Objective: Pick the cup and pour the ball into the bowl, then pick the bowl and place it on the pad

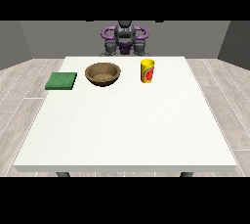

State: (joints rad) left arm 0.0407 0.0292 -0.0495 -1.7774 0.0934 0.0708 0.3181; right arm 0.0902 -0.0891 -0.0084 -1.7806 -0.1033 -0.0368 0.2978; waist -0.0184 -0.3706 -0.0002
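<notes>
Yellow cup (147, 71) upright beside bowl (103, 74)

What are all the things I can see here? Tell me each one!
table: one, white, middle of the view
pad: one, green, flat on the table's far part, at the view's left
bowl: one, brown, upright on the table, right of the pad
cup: one, yellow with red mark, upright on the table, right of the bowl
ball: none visible
floor: grey planks, around the table
robot: one, grey and purple, behind the table; hands not visible
</notes>
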